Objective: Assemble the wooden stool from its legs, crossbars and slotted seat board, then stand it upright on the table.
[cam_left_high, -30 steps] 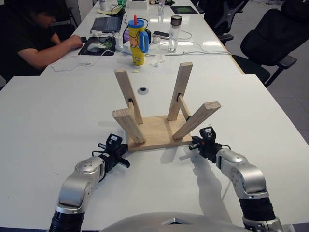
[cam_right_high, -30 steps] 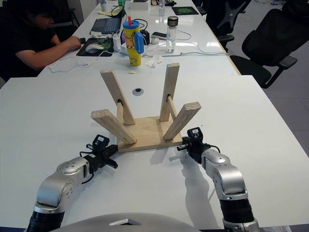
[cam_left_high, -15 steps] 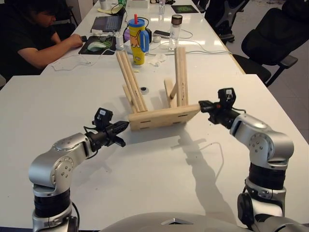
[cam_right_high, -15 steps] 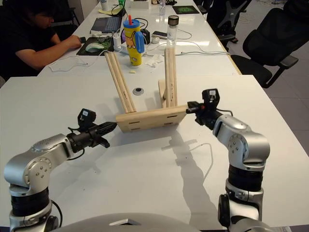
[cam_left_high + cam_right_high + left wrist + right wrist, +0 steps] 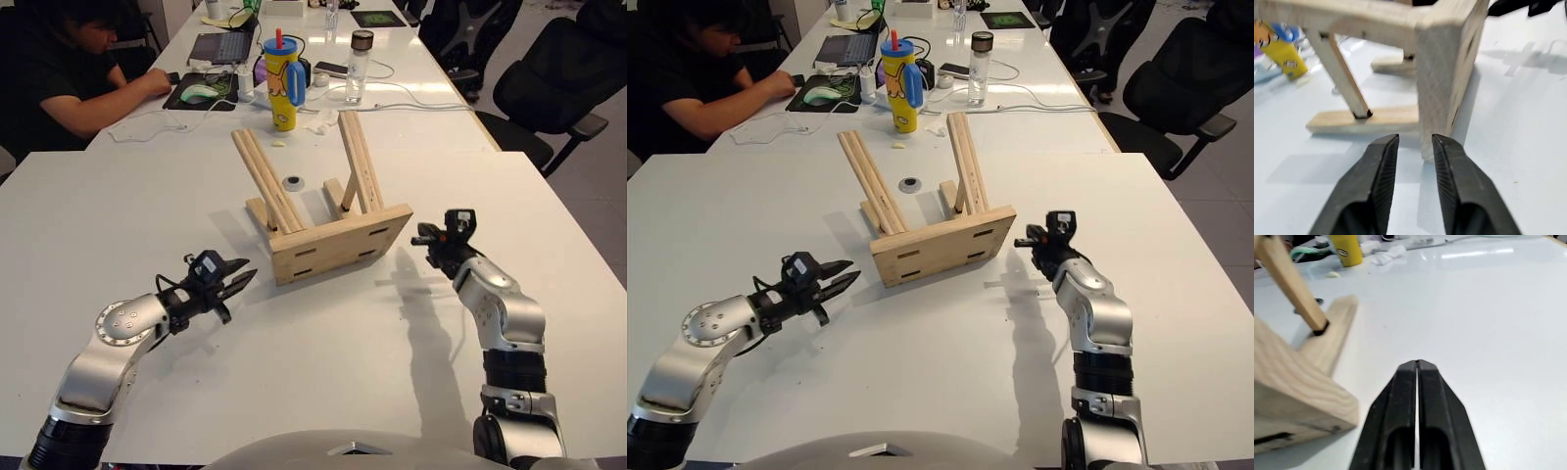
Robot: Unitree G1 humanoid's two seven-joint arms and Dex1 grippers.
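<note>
Pale wooden stool [image 5: 338, 240] now lies on its side on your white bench [image 5: 294, 392], seat board facing you, legs pointing away; half a second ago both arms held it. Left jaws sit slightly parted, right jaws closed, both empty beside it. You must still upright it.

Cut off by the frame edge: seat board [image 5: 1442, 73], just ahead of the left gripper [image 5: 1414, 141]; the same board beside the right gripper [image 5: 1417, 363], with one leg [image 5: 1288, 279].
Blurred: yellow cup [image 5: 1283, 54], well beyond the left gripper.
Hidden: lower leg joints, behind the board.
</note>
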